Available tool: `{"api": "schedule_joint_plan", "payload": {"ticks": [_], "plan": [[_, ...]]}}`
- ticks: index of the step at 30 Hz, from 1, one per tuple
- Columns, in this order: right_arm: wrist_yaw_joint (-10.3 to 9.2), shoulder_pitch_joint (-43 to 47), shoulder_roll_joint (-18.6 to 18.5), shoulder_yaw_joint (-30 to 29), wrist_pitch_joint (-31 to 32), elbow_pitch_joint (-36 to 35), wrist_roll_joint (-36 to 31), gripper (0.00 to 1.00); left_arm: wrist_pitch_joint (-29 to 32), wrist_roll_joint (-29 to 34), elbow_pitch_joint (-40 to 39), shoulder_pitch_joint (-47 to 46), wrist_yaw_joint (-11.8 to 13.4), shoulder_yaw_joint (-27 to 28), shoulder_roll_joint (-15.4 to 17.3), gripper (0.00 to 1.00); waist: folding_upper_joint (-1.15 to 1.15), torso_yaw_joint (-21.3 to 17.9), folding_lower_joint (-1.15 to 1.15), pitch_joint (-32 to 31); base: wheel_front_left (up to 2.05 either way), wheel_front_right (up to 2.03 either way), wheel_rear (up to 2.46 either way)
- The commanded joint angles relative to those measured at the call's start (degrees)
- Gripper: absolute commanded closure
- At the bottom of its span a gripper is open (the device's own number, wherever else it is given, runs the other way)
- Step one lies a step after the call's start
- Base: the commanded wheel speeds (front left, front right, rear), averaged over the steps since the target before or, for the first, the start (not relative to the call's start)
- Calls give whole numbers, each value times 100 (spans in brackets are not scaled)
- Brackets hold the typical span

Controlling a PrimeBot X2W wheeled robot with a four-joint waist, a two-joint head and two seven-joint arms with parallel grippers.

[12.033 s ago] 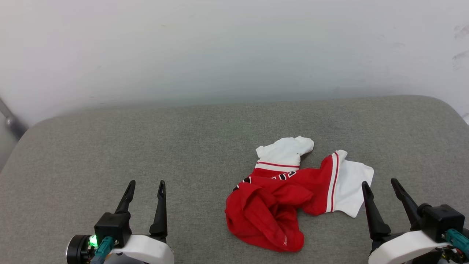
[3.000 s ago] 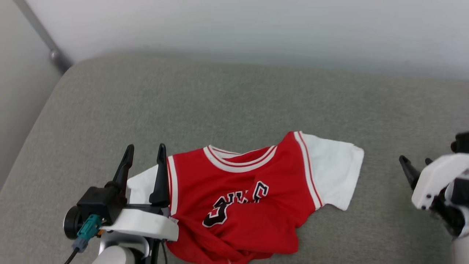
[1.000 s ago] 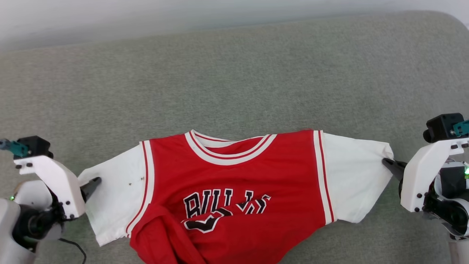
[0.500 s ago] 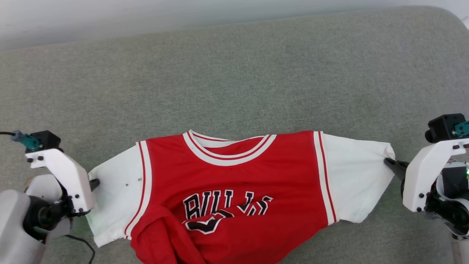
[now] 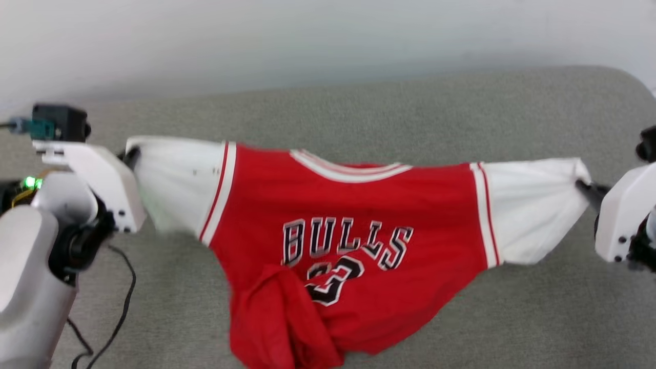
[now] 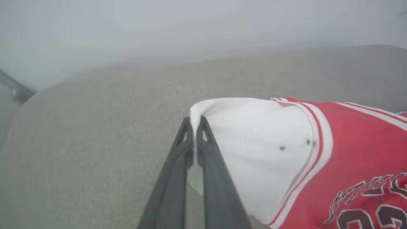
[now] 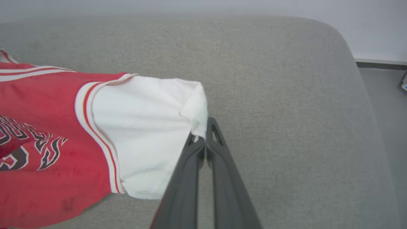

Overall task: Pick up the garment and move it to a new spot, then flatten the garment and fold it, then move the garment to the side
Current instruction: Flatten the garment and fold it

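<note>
garment (image 5: 359, 215): red, white sleeves, black lettering | cushion (image 5: 359, 107): grey-green

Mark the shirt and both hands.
shirt (image 5: 359, 205), head view, red chest above the lettering.
left hand (image 6: 194, 124), left wrist view, between fingertips pinching the white sleeve.
right hand (image 7: 203, 132), right wrist view, between fingertips pinching the other sleeve.

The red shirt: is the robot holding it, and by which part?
Yes. The garment is stretched between both grippers: the left gripper pinches the edge of one white sleeve, the right gripper the edge of the other.
</note>
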Motion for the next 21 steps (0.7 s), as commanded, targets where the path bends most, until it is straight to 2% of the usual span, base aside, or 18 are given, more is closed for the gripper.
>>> {"api": "schedule_joint_plan", "payload": {"ticks": [1,9,14,21], "plan": [[-4,-162,-64,-26,-68,16,-49,100,-90,104,-40,-158,26,-13,-32,100,0,90,0,-209,0,0,0],[-5,-1242,-443,152,-354,341,-141,100,-613,648,-74,-1124,138,-115,-277,100,0,146,0,-531,0,0,0],[-5,-2153,-767,348,-646,786,-393,100,-852,873,242,-1850,83,-179,-453,100,0,148,0,-439,0,0,0],[-5,-3656,-682,514,-1277,1422,-591,100,-1368,1239,866,-3177,103,-154,-694,100,0,97,0,160,0,0,0]]}}
